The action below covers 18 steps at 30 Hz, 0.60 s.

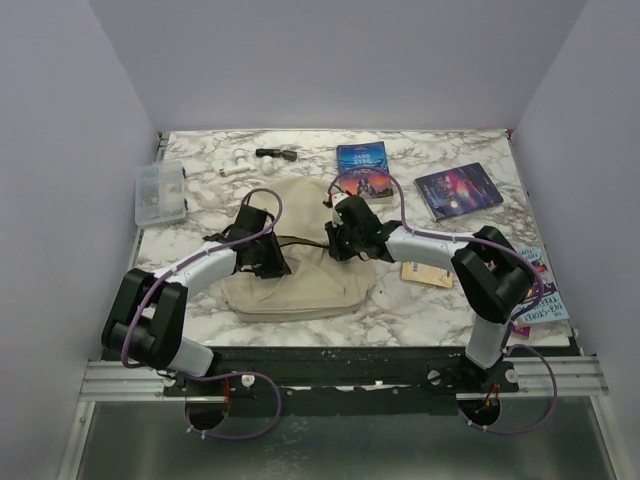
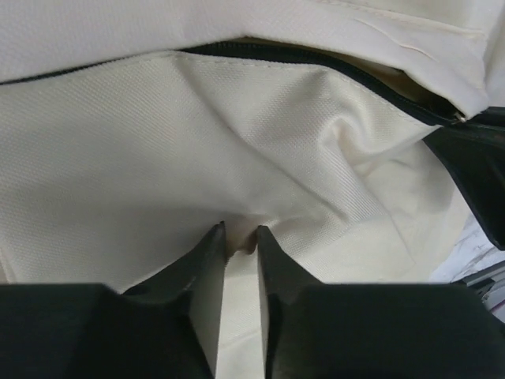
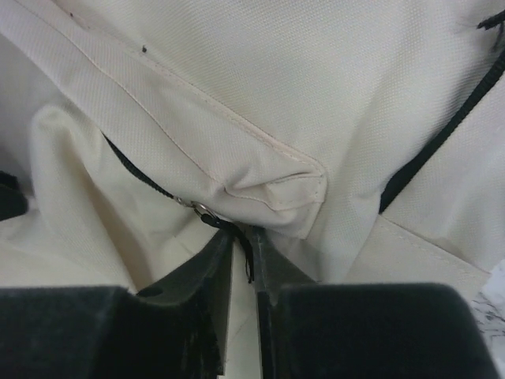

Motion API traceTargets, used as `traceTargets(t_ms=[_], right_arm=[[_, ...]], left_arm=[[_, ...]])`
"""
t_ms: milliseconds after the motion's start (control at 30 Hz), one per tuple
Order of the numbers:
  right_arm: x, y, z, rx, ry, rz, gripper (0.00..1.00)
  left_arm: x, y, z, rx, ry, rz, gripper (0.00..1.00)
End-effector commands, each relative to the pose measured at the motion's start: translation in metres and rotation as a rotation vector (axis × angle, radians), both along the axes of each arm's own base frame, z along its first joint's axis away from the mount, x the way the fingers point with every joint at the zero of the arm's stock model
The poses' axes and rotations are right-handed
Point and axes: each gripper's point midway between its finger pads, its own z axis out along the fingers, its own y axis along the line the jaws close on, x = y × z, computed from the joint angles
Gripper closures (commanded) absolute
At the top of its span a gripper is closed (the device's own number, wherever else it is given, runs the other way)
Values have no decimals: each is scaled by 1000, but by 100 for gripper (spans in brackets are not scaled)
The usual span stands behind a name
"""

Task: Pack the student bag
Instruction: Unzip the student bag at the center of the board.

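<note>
The left gripper (image 2: 239, 235) is nearly closed, its fingers pinching a fold of the bag's (image 2: 142, 158) canvas. The zipper (image 2: 316, 67) runs just beyond its tips. The right gripper (image 3: 243, 237) is also almost shut, clamped on the black zip pull (image 3: 229, 227) under a sewn flap. The bag lies flat on the table (image 1: 450, 150) beneath and between both grippers.

As I judge it, the packing has barely begun. The step in hand looks like opening the zipper, with one side held firm while the other draws the pull. From the top, a short dark line shows between the two grippers, but I cannot tell how far the zipper has parted, and only a little of the bag's inside shows.

Everything that might go in lies outside it:
- A clear box (image 1: 161, 193) sits well out to the left of the left gripper.
- A pen (image 1: 277, 154) lies beyond both grippers.
- A blue book (image 1: 362, 170) lies just beyond the right gripper.
- A dark book (image 1: 458, 190) lies farther to the right gripper's right.
- A yellow card (image 1: 428, 273) lies beside the right arm.
- Another book (image 1: 540, 290) lies at the far right edge.

Left to do is finishing the opening, loading these items and closing the bag.
</note>
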Motion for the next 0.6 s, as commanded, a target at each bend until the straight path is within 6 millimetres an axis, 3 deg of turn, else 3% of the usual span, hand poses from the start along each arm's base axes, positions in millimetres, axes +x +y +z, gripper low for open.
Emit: traceTargets(t_ms=[0,67,100,200,367,567], right_arm=[[3,14,9,46,7,25,89],[-2,15,14,58,20,26,99],[-4,16,16,69,31,26,99],[-18,29,20,109,119,64,99],[-43,64,42,200,179,128,99],[-50,106,70,400,293,159,99]], left_arm=[[-2,-3,-15,-25,13,39,83],[-3,0,-19,-10,11,52,94],[-4,2,-22,-3,11,57,100],[-6,7,-25,6,2,79,100],[-5,2,-26,-35,-7,99,100],[-5,1,-31,-67,-15,141,100]])
